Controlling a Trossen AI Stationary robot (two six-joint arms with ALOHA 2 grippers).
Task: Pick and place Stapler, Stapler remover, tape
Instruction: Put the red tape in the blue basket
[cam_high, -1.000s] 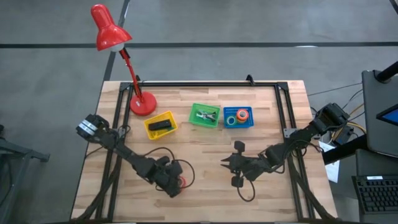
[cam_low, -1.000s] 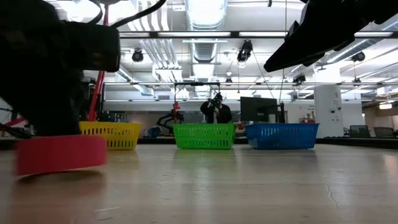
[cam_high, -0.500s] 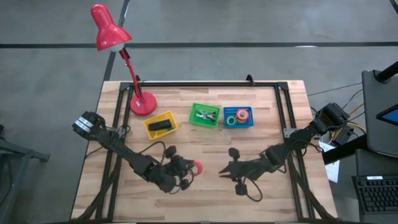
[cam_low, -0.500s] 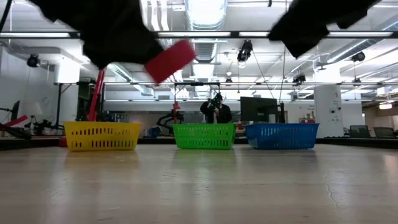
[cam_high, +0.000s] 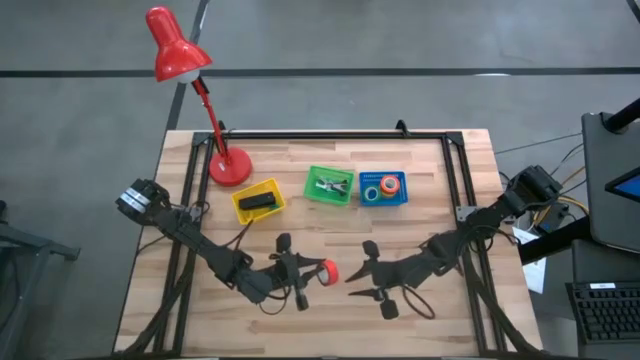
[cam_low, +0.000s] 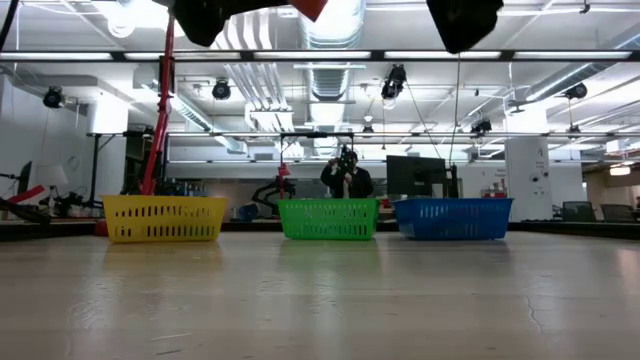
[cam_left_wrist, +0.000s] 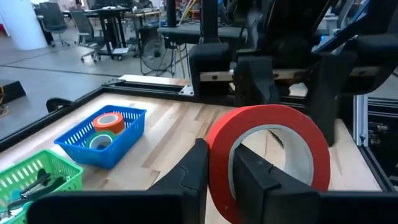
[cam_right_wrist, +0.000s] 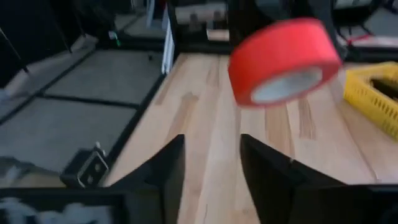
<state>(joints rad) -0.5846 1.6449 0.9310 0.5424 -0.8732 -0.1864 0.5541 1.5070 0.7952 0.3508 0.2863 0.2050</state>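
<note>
Left gripper (cam_high: 318, 271): fingers pinched on a red tape roll (cam_high: 326, 271), lifted clear of the table, mid-front. In the left wrist view the roll (cam_left_wrist: 267, 163) stands on edge between the two fingers (cam_left_wrist: 189, 175), one outside the rim and one through the core.

Right gripper (cam_high: 352, 277): just beside the roll, tips pointing at it, fingers spread and empty. From its own wrist view the roll (cam_right_wrist: 284, 60) hangs ahead, to the right of the gap between its fingers (cam_right_wrist: 165, 168).

Key relation: the two grippers face each other across the roll, so a handover to the right looks likely. The right gripper would need to close on the free side of the ring.

Blue basket (cam_high: 403, 200), back of the table right of centre, already holds orange and green rolls; it lies nearer the right arm. Green basket (cam_high: 313, 195) holds silvery pieces. Yellow basket (cam_high: 240, 203) holds the stapler (cam_high: 257, 201).
</note>
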